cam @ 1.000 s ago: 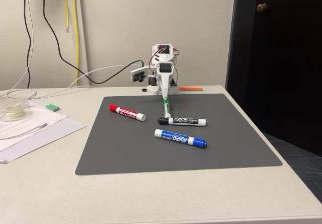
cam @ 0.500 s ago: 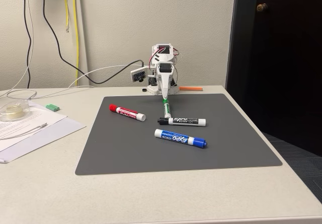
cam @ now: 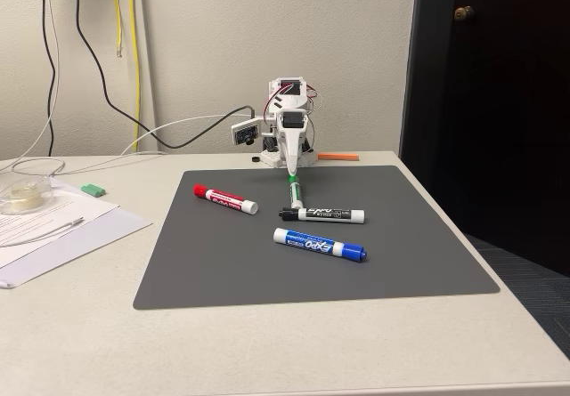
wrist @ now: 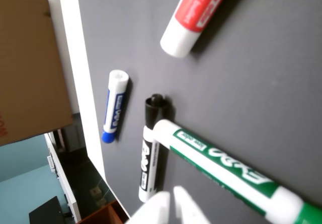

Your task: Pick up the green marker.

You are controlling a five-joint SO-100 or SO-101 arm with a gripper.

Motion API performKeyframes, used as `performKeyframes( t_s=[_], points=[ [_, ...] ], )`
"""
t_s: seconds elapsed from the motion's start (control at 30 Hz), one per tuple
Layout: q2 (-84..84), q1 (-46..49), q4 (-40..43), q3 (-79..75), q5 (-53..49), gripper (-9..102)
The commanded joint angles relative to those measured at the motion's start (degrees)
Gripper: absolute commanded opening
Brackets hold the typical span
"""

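1. Tool [cam: 291, 170] points down at the far end of the green marker [cam: 293, 189] on the grey mat [cam: 419, 236]; in the wrist view its white tips sit together beside the barrel, so whether they grip cannot be told.
2. Step in hand: securing the grasp. Next move calls for a confirmed pinch, then a straight lift.
3. Black marker [cam: 322, 214] touches the green marker's near end and could be dragged; blue marker [cam: 320, 246] and red marker [cam: 225, 198] lie clear.

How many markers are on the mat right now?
4: red marker at the mat's left, black marker center, blue marker nearest the camera, green marker under the arm's fingers.
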Motion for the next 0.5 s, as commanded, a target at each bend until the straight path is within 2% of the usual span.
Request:
performKeyframes(
  t_s=[0.0, 0.3, 0.47],
  points=[
    [0.53, 0.18, 0.18, -0.35, 0.0, 0],
    [0.53, 0.18, 0.18, -0.35, -0.26, 0],
    [0.53, 0.18, -5.01, -1.05, -10.37, 0]
  ],
)
